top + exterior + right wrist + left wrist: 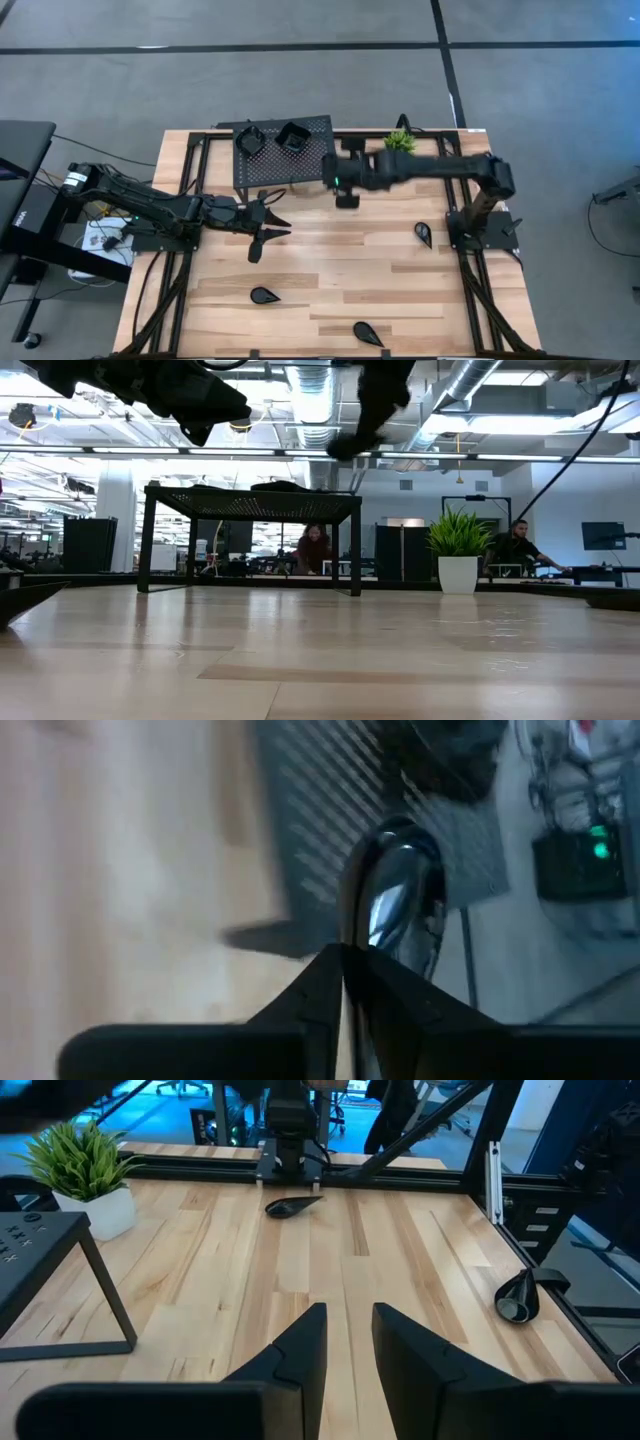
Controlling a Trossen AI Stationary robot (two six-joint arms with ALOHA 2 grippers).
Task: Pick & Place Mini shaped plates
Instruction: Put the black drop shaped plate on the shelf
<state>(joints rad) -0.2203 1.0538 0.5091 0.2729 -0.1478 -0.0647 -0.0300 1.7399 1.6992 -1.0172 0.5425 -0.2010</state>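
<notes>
Right wrist view: a glossy mini plate (pixel 392 905) is pinched by the right gripper (pixel 345 965) above the perforated stand's (pixel 300 165) near edge. Carrying is judged underway; moving away from the stand is called for next.

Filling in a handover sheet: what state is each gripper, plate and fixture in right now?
Right gripper: above the stand's edge, shut on a glossy plate.
Left gripper: open, empty, over the table.
Perforated stand: upright, two plates on top.
Potted plant: upright.
Teardrop plates: three lying on the table.
</notes>
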